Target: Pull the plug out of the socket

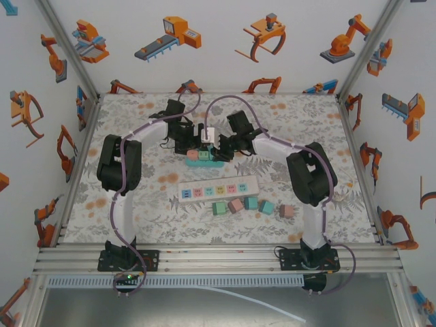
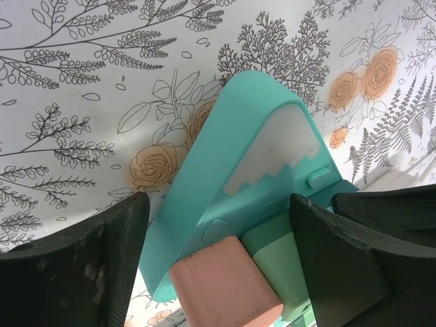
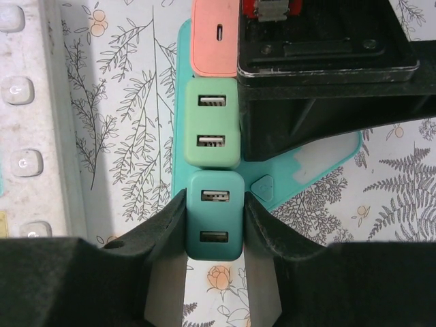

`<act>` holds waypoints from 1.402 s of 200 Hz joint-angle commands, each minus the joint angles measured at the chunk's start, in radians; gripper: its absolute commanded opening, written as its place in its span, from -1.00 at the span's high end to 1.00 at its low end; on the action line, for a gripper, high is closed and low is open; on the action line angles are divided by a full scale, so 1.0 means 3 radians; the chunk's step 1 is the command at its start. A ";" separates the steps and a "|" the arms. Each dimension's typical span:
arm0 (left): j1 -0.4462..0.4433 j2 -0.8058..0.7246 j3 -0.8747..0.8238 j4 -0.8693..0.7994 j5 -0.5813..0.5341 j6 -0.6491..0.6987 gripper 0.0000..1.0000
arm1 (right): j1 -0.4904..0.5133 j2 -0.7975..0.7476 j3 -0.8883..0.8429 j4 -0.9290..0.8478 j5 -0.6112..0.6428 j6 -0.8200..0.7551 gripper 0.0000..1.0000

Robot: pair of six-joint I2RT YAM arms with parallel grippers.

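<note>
Nearest the arm bases in the top view, a row of five loose plug blocks [image 1: 251, 205] lay on the floral table [image 1: 136, 218], with a white power strip [image 1: 219, 189] just beyond them. Farther out, both arms reached inward and met over a teal socket [image 1: 204, 162] lying flat near the middle of the table.

From the right wrist, three plugs sat in a line along the teal socket [image 3: 179, 136]. Closest to the camera was a dark teal USB plug [image 3: 214, 214], then a light green USB plug [image 3: 212, 121], then a pink plug [image 3: 212, 41] at the far end. The right claw [image 3: 214, 204] was closed down on the dark teal USB plug, and one finger [image 3: 167, 228] pressed against each of its sides. The white power strip [image 3: 27, 116] ran along the left edge of that view, apart from the socket.

From the left wrist, the left claw [image 2: 218, 204] stood wide apart, straddling the teal socket [image 2: 204, 177]. A sliver of table showed between one finger [image 2: 82, 266] and the socket's edge, and the other finger lay close against the far side. Between the fingers were the pink plug [image 2: 225, 289] and the light green USB plug [image 2: 276, 262], both seated in the socket
</note>
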 commanded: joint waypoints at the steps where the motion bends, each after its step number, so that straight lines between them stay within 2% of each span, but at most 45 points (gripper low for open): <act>1: 0.0015 0.0191 -0.0074 -0.0526 -0.0324 0.0017 -0.52 | -0.0012 0.0028 0.0181 -0.0082 -0.0157 -0.0154 0.47; 109: 0.0010 0.0425 -0.0101 -0.0788 -0.0999 0.0055 -0.42 | -0.0009 -0.0056 0.0214 0.0062 -0.0411 -0.0101 0.56; 143: 0.0010 0.0442 -0.0146 -0.0772 -0.1000 0.0021 -0.42 | -0.0004 -0.0153 0.0124 0.0165 -0.0484 0.0034 0.64; 218: 0.0011 0.0469 -0.0125 -0.0767 -0.1076 -0.0061 -0.42 | -0.0003 -0.0334 -0.0088 0.0232 -0.0478 0.0072 0.66; 280: 0.0005 0.0469 -0.0119 -0.0768 -0.1106 -0.0062 -0.42 | -0.0014 -0.0363 -0.0166 0.0556 -0.0635 0.0607 0.69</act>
